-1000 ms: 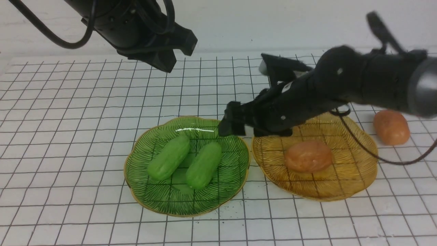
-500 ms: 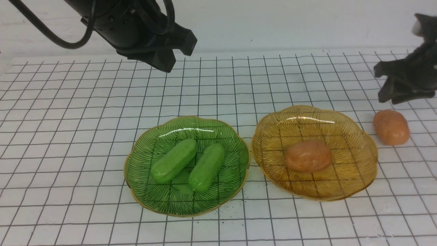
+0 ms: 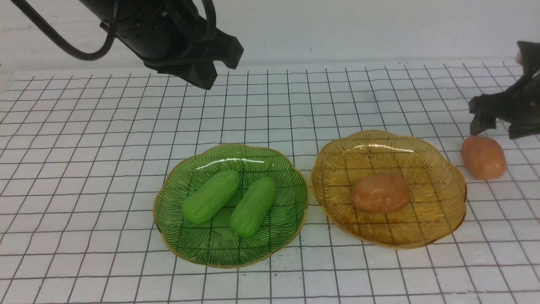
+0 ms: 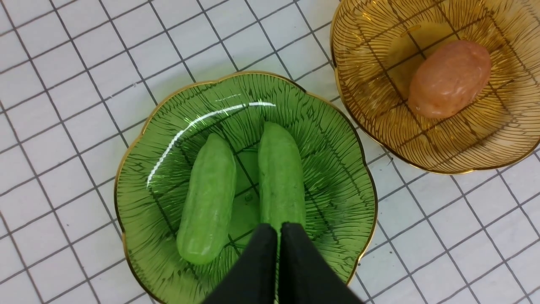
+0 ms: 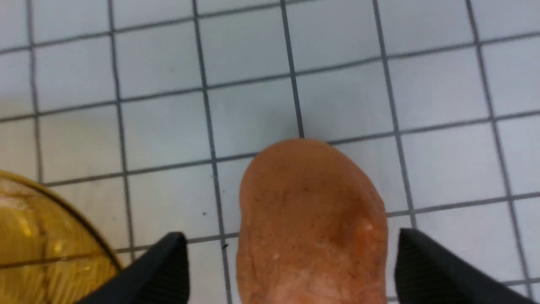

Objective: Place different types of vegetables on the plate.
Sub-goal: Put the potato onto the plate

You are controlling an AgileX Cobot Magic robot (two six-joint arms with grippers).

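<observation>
While the loose potato (image 3: 483, 157) lies on the desk (image 3: 84, 169) just beside the amber plate (image 3: 451, 177), my right fingers (image 5: 164, 270) stand wide open above it.
Closing off-centre could squirt the glossy piece away. The second potato (image 3: 381, 193) sits in that plate, both cucumbers (image 3: 210, 196) in the green plate (image 3: 177, 249); my left fingers (image 4: 257, 261) are pressed shut, empty, above them. A second ago my right arm stretched over the plates; now it is still coming down above the potato.
</observation>
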